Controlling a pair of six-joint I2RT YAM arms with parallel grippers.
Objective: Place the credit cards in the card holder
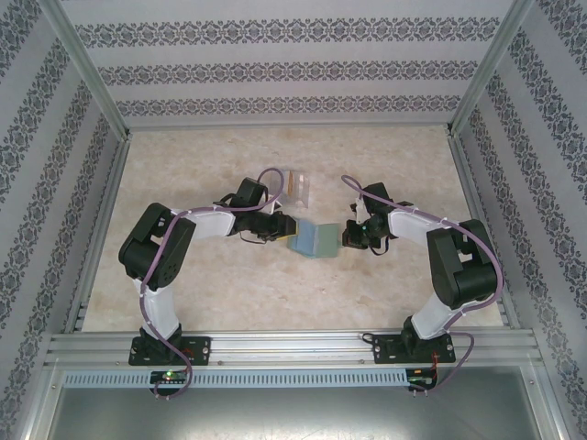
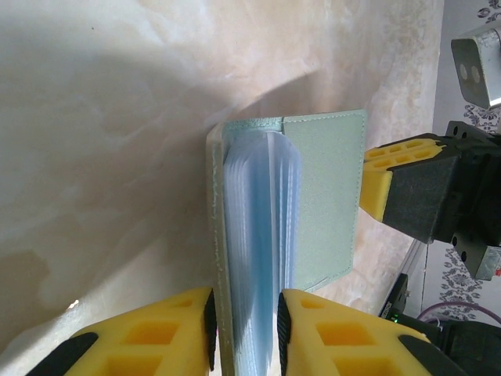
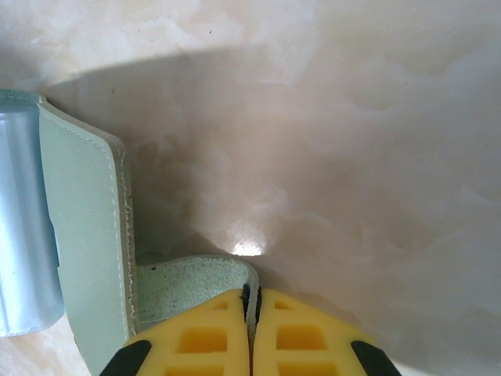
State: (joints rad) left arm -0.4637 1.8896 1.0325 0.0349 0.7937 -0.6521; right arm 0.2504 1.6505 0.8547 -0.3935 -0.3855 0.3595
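marbled tabletop (image 1: 229, 284); right hand (image 3: 252, 301) pinches card holder (image 2: 321, 204) flap, left hand (image 2: 244, 313) astride.

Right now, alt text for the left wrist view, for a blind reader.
An open sage-green card holder, clear blue sleeves fanned, against a marbled table. The left pincer straddles its near edge; the right pincer pinches its far cover.

I have the card holder (image 1: 312, 240) open like a book in the middle of the counter (image 1: 229, 293). It is sage-green with stitched edges, and blue-tinted clear sleeves fan up between its covers. The right-hand cover's edge curls upward, pinched in my right end effector (image 3: 251, 294). The credit cards (image 1: 294, 184) stand on edge just beyond it, one orange-yellow and the others pale, too small to tell apart.
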